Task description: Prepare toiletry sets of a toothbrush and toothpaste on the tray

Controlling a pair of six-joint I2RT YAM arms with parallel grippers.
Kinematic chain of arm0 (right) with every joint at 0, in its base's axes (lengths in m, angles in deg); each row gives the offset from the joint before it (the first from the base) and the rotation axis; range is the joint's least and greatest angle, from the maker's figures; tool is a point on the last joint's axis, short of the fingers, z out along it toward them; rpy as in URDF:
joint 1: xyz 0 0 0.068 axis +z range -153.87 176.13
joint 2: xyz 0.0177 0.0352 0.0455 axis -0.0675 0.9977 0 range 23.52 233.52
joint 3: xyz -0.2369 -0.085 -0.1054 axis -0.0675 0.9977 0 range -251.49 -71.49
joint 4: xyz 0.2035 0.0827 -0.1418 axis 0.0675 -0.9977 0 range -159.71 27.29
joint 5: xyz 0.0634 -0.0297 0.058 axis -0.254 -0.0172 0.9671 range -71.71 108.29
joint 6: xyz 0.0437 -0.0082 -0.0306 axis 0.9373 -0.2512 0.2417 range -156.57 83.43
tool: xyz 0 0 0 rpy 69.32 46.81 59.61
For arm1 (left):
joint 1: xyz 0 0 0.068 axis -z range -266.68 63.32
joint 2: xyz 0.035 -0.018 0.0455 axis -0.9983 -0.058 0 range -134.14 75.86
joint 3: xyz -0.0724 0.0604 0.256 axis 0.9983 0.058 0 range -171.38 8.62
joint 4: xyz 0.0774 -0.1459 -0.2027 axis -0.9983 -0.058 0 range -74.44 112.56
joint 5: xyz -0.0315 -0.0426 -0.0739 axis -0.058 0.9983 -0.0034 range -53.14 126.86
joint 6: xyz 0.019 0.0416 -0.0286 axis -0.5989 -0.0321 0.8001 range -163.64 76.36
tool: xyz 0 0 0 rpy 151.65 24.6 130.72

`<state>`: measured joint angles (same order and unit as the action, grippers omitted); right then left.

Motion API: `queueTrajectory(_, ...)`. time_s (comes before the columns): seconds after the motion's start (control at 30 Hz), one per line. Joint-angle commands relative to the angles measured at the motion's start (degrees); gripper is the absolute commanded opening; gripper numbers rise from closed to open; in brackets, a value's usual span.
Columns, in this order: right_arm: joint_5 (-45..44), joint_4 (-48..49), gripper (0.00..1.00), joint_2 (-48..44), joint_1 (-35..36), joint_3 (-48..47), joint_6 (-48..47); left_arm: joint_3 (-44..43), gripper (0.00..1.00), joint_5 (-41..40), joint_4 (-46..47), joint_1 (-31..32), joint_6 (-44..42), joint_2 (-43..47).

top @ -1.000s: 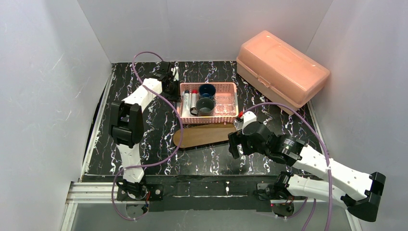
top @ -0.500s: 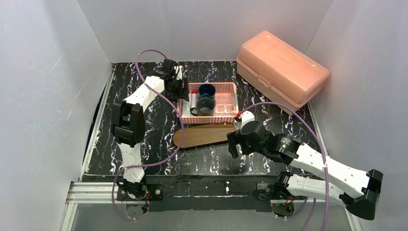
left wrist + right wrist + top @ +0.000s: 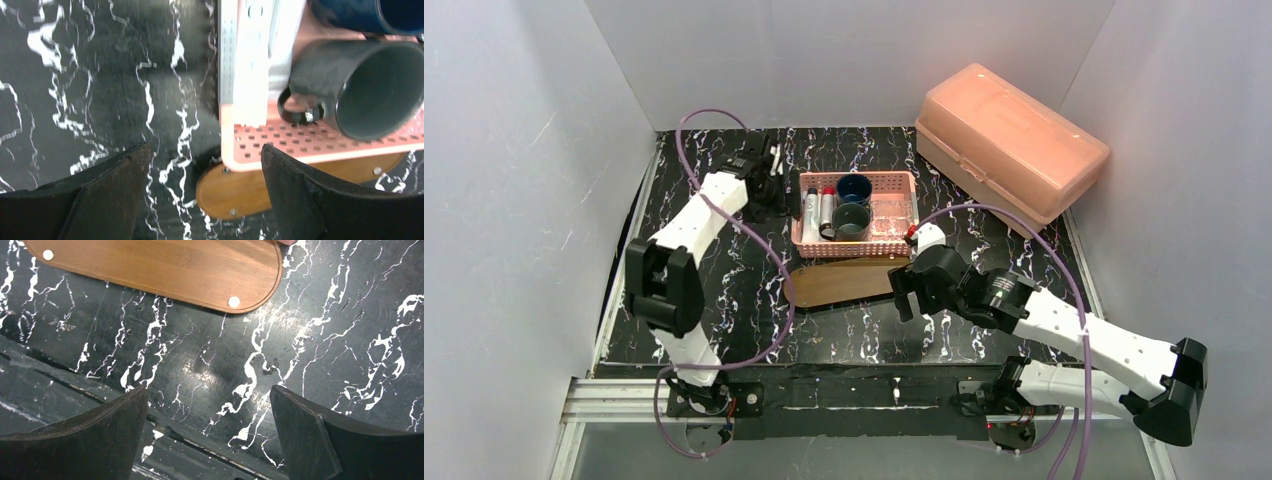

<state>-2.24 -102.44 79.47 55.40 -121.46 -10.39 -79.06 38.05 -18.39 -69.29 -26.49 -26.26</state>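
My left fingers (image 3: 107,195), apart and empty, are nearer; from above, the toothbrush (image 3: 810,208) lies at 3 o'clock, running 12-to-6.

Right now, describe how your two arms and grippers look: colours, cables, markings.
Both the left arm and right arm have white shells with black joints, and a purple cable loops along each. The right wrist carries a small red mark. The left gripper and right gripper have broad, matte black fingers.
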Motion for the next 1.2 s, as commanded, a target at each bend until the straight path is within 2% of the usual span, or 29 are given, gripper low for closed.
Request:
queueTrajectory(0.0,-4.85,2.0,1.0,2.32,-0.02,-3.08,0.39,6.83,0.81,-1.38,-2.02,0.15,4.73,9.85)
queueTrajectory(0.07,-5.89,2.09,1.0,3.66,-0.15,-3.4,0.27,11.06,0.81,1.51,-1.15,0.27,6.4,13.77)
queueTrajectory(0.13,-6.95,2.17,1.0,5.09,-0.56,-3.78,-0.02,15.05,0.89,2.31,-0.68,0.25,7.8,17.48)
queueTrajectory(0.27,-7.76,3.46,1.0,6.82,-2.08,-3.19,-0.86,22.62,0.92,3.37,0.03,0.25,9.61,25.23)
queueTrajectory(0.33,-6.68,4.74,0.97,6.9,-4.15,-2.42,-1.3,25.55,0.98,3.82,-0.08,0.23,10.34,28.55)
queueTrajectory(0.5,-0.38,8.69,0.91,6.52,-10.76,-0.11,-2.68,32.36,0.98,6.94,0.54,0.33,13.24,34.97)
queueTrajectory(0.73,6.17,13.6,0.76,7.63,-16.64,2.25,-3.21,41.98,0.98,12.11,7.05,0.36,18.94,39.89)
queueTrajectory(0.93,7.64,17.16,0.57,7.88,-19.49,4.82,-3.02,47.37,0.98,12.88,14.02,0.37,22.57,39.17)
queueTrajectory(0.97,7.76,17.74,0.49,7.87,-19.92,5.31,-2.91,48.19,0.98,13.19,15.18,0.37,23.15,38.78)
queueTrajectory(1.0,7.98,18.28,0.46,7.91,-20.37,5.78,-2.81,48.94,0.98,13.67,16.33,0.36,23.77,38.65)
queueTrajectory(1.17,9.44,21.85,0.36,8.84,-23.34,8.21,-2.34,51.48,0.98,14.72,20.67,0.36,26.12,37.62)
